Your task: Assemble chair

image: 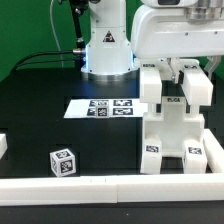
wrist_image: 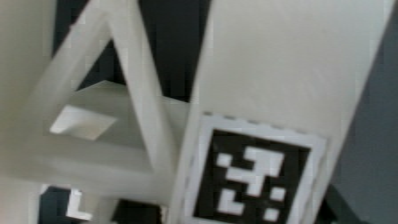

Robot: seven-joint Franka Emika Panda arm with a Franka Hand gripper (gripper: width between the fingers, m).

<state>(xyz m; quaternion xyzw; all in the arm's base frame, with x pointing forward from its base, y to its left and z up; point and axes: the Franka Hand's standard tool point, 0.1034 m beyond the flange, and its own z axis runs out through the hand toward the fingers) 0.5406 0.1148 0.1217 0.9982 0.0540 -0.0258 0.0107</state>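
The chair (image: 170,130) stands part-built at the exterior view's right: chunky white pieces stacked upright, with marker tags low on its legs. My gripper (image: 176,74) reaches down from above onto its top. It appears shut on a level white slab (image: 197,90) of the chair; the fingertips blend with the white parts. The wrist view is filled by that tagged white slab (wrist_image: 267,150), very close, with a slanted white frame piece (wrist_image: 111,110) beside it. A loose white cube-like piece (image: 62,161) with a tag lies on the black table at the front left.
The marker board (image: 100,107) lies flat mid-table, left of the chair. A white rail (image: 100,184) borders the front edge. Another white piece (image: 3,146) shows at the far left edge. The arm's base (image: 106,45) stands at the back.
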